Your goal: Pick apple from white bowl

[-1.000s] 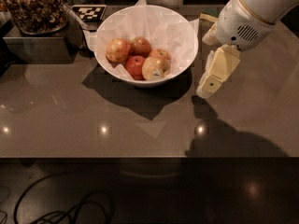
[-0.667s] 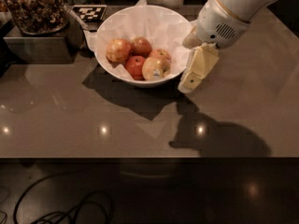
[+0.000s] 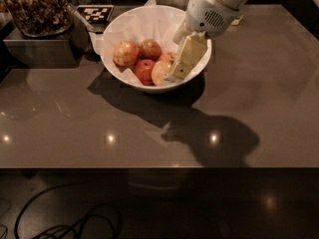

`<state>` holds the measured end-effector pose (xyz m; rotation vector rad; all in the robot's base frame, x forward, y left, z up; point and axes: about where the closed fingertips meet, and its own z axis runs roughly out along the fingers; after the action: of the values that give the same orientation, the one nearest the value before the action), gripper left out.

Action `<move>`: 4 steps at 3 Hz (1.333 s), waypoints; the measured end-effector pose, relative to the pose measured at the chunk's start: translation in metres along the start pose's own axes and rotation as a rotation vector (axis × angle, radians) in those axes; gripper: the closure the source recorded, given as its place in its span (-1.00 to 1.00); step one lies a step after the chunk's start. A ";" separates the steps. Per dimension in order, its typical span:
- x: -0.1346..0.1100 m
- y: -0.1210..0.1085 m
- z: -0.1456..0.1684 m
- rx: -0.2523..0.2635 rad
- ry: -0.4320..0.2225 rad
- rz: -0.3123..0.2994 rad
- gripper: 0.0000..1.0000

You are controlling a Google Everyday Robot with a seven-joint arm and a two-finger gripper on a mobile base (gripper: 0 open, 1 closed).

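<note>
The white bowl, lined with crumpled white paper, stands at the back middle of the grey counter. It holds several apples. The pale yellow-green apple lies at the bowl's front right, partly hidden behind the gripper. A deep red apple lies to its left, with orange-red apples behind. My gripper hangs from the white arm and reaches down over the bowl's right side, its tip right beside the pale apple.
A clear container of brown bits stands on a grey box at the back left. A black-and-white marker tag lies behind the bowl. The counter's front edge runs across; cables lie on the floor below.
The arm and gripper have moved left, from beside the bowl's right outer side to over the bowl, next to the pale apple. The apples have not moved.
</note>
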<state>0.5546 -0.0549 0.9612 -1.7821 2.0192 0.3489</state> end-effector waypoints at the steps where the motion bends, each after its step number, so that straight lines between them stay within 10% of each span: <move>1: -0.015 -0.018 0.006 0.003 -0.002 -0.008 -0.46; 4: -0.008 -0.042 0.032 0.048 -0.026 0.115 -0.68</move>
<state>0.6014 -0.0394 0.9411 -1.6292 2.0990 0.3529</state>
